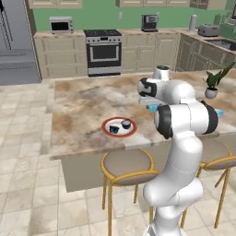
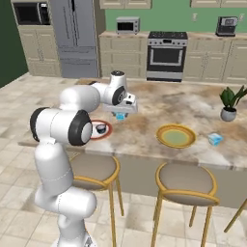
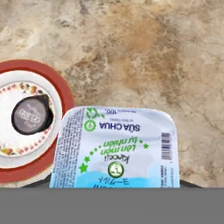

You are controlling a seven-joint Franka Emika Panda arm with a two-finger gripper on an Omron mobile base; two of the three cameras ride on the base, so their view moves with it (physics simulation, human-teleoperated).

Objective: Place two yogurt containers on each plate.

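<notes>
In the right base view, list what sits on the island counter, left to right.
Red-rimmed plate → light blue cup held in the gripper → yellow plate → second blue cup → potted plant.

On the table two plates sit well apart — one plate at 9 o'clock of the other plate. Two yogurt cups rest on the first. A third cup hangs in the hand above the table, between the plates. A fourth cup lies at 3 o'clock of the second plate — a potted plant behind it.
</notes>
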